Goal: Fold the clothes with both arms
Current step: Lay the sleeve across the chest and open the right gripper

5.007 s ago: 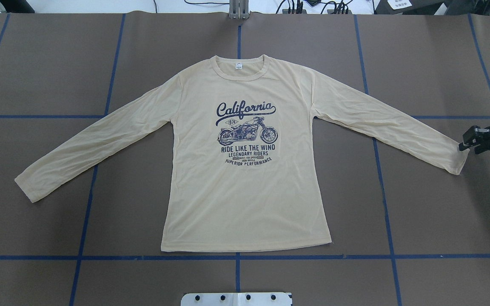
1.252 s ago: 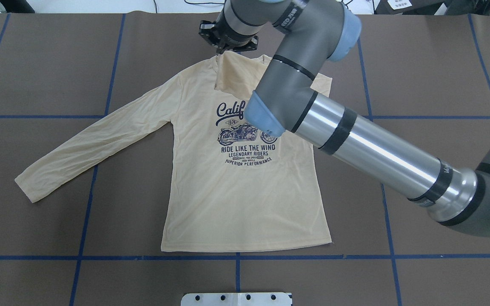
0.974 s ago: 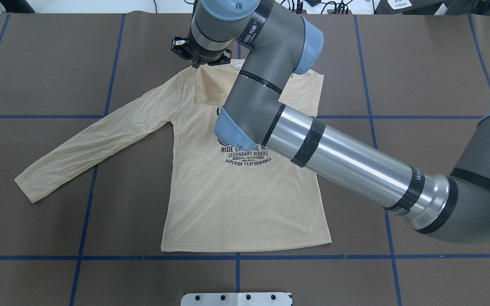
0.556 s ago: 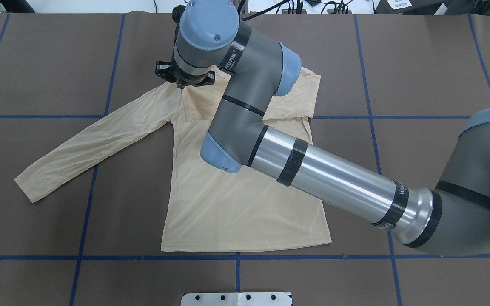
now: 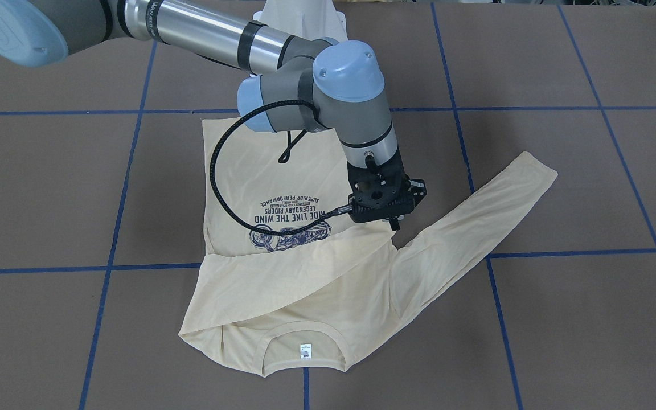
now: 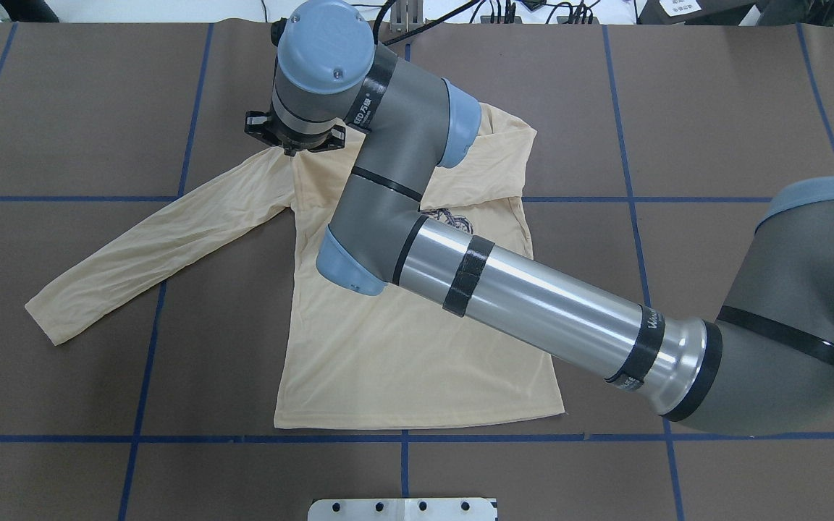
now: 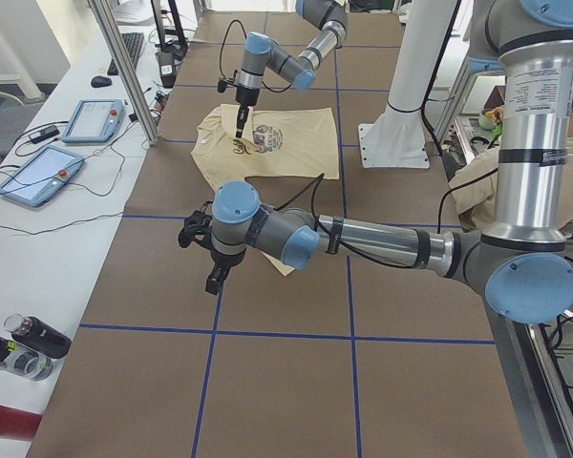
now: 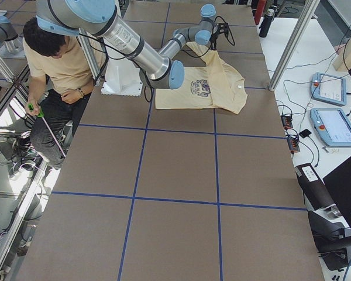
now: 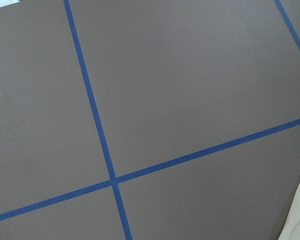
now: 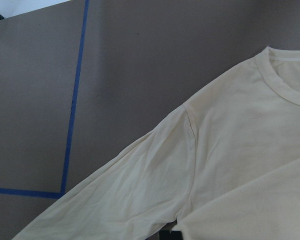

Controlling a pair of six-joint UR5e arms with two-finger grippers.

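Exterior front-facing: your right gripper (image 5: 394, 224) pinched the sleeve (image 5: 282, 276) across the shirt (image 5: 248, 165), folding it over the chest.

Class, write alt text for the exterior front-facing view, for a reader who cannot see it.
The robot's right arm reaches over a cream long-sleeved shirt lying on a brown table with blue tape lines, its gripper shut on one sleeve's end, folded across the chest print. The other sleeve lies stretched out; the collar is nearest the camera.

Right arm (image 6: 533, 304) reaches across, wrist tilted, right gripper (image 5: 396, 224) jaws pinched together.
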